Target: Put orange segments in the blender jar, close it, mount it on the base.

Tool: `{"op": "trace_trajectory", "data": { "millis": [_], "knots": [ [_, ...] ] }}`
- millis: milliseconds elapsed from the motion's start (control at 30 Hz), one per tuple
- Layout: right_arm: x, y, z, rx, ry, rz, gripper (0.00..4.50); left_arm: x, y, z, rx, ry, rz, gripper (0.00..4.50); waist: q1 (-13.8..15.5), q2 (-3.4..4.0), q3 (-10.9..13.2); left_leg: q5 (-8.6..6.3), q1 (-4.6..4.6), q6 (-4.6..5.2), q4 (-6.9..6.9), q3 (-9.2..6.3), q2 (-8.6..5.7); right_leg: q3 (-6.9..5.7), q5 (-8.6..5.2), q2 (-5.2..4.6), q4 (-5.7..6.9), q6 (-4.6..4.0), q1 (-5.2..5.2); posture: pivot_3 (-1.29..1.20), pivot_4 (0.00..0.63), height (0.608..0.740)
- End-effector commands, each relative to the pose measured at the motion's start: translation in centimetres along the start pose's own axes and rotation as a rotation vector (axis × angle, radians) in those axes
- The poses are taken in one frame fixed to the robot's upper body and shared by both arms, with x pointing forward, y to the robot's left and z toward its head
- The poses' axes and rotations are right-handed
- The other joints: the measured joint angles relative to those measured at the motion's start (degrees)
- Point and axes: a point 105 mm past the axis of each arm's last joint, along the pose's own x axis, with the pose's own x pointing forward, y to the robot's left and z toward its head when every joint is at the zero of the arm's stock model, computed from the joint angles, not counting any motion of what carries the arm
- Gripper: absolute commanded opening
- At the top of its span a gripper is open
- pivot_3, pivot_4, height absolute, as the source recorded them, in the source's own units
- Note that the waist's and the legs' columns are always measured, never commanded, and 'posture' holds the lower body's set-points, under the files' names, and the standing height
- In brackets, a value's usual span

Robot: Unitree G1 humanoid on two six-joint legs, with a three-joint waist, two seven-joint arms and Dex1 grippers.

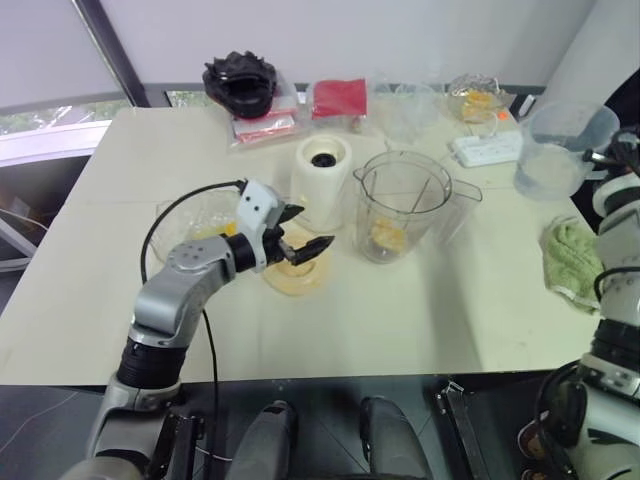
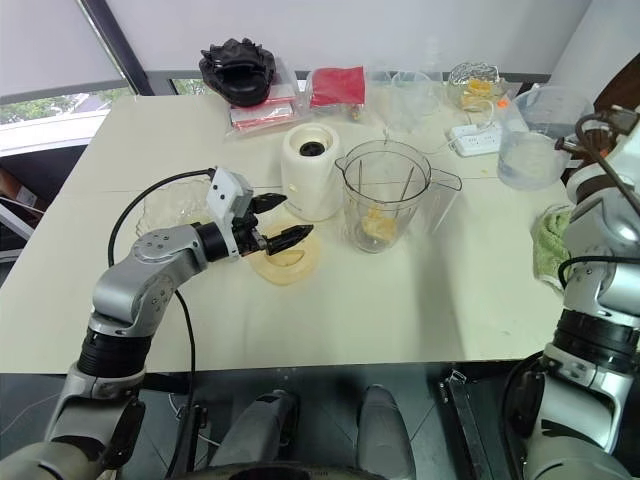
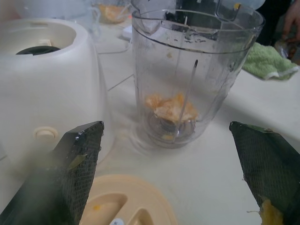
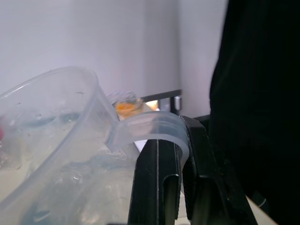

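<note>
The clear blender jar (image 1: 402, 205) stands upright mid-table with a few orange segments (image 3: 171, 107) at its bottom and no lid on. The white blender base (image 1: 322, 180) stands just to its left. A pale yellow lid (image 1: 295, 275) lies flat in front of the base. My left gripper (image 1: 312, 230) hovers open just over that lid with nothing between its fingers (image 3: 77, 168); orange bits stick to the pads. At the far right, my right gripper (image 4: 183, 173) is shut on the handle of a clear plastic pitcher (image 1: 562, 148), held above the table.
A glass bowl (image 1: 195, 220) with orange pieces sits under my left forearm. A green cloth (image 1: 570, 262) lies at the right edge. Along the back are a power strip (image 1: 485, 148), a red packet (image 1: 340, 98), a black object (image 1: 240, 82) and clear containers (image 1: 478, 100).
</note>
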Motion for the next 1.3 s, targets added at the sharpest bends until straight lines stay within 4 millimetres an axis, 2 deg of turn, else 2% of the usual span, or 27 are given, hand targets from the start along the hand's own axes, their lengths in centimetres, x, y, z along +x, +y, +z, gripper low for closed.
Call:
{"op": "trace_trajectory", "data": {
  "millis": [33,133,267,633,1033,1300],
  "knots": [
    [0.2,1.7,5.2,-0.068,-0.110,0.105,0.06,0.0,-0.1,0.4,0.011,-0.035,0.008,4.50,-0.04,0.01,0.01,0.00,0.00,0.00,0.00,0.02,0.00,0.00,0.00,-0.01,0.00,0.00,-0.01,0.00,0.150,0.740],
    [0.0,3.3,6.8,-0.117,-0.134,0.174,0.06,0.1,-0.2,0.3,0.007,-0.039,0.010,4.50,-0.04,0.01,0.01,0.00,-0.01,0.00,-0.01,0.02,0.01,0.00,0.00,0.00,-0.01,0.00,-0.04,0.00,0.150,0.740],
    [-0.5,5.0,7.9,-0.166,-0.161,0.235,0.06,0.2,-0.1,0.3,0.005,-0.043,0.011,4.50,0.09,0.00,0.02,0.00,-0.03,0.00,-0.01,0.00,0.01,-0.01,0.00,0.00,-0.04,0.00,-0.04,0.00,0.150,0.740],
    [-2.2,7.8,8.2,-0.379,-0.219,0.349,0.06,0.2,0.2,0.4,0.008,-0.043,0.023,4.50,0.22,-0.01,0.02,0.00,-0.08,0.00,-0.01,0.00,0.00,-0.02,0.00,0.00,-0.10,0.01,-0.05,0.00,0.150,0.740],
    [-3.1,9.4,8.3,-0.535,-0.273,0.420,0.06,0.1,0.3,0.8,-0.004,-0.066,0.024,4.50,0.23,-0.01,0.02,0.00,-0.08,-0.01,-0.01,0.00,0.00,-0.02,0.00,0.00,-0.11,0.01,-0.06,0.00,0.150,0.740],
    [-3.3,9.7,8.2,-0.610,-0.294,0.442,0.06,0.1,0.1,1.1,-0.015,-0.080,0.013,4.50,0.16,-0.02,0.03,0.00,-0.08,-0.01,-0.01,0.00,0.01,-0.02,0.00,0.00,-0.12,0.01,-0.06,0.00,0.150,0.740]
  ]
}}
